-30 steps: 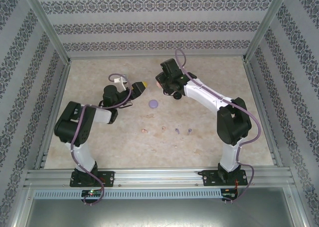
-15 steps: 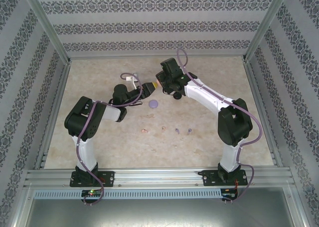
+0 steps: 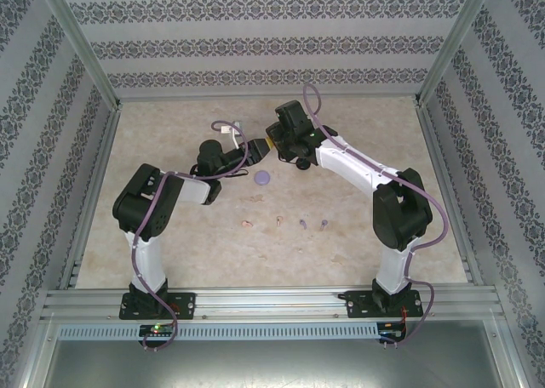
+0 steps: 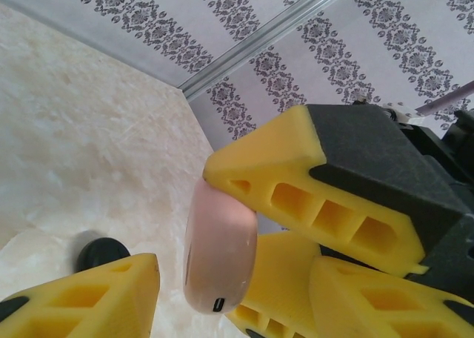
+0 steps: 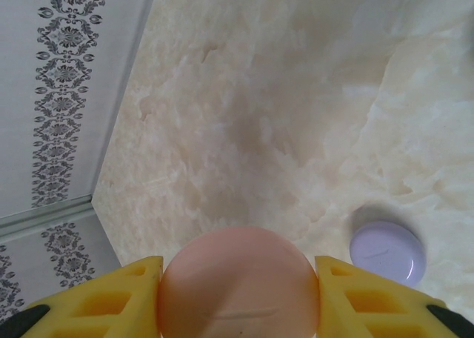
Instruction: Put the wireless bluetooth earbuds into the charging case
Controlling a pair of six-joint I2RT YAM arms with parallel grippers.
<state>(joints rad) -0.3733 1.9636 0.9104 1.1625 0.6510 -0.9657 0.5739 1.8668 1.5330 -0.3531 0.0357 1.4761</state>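
Note:
My right gripper (image 3: 274, 141) is shut on a round pale pink charging case (image 5: 238, 286), held on edge above the table with its lid closed. My left gripper (image 3: 258, 148) has come up against it. In the left wrist view its jaws stand on either side of the pink case (image 4: 220, 253), and a gap shows at the left finger (image 4: 104, 297). Several tiny earbuds lie in a row on the table: two pale pink ones (image 3: 247, 223) (image 3: 279, 222) and two purple ones (image 3: 302, 224) (image 3: 324, 225).
A closed purple case (image 3: 262, 177) lies just below the grippers, also in the right wrist view as the purple case (image 5: 388, 253). A black case (image 3: 301, 162) sits under the right wrist. The back wall rail (image 3: 264, 94) is close behind.
The left arm has swung right and forward to the right gripper, and its jaws have narrowed around the pink case. The right arm has hardly moved.

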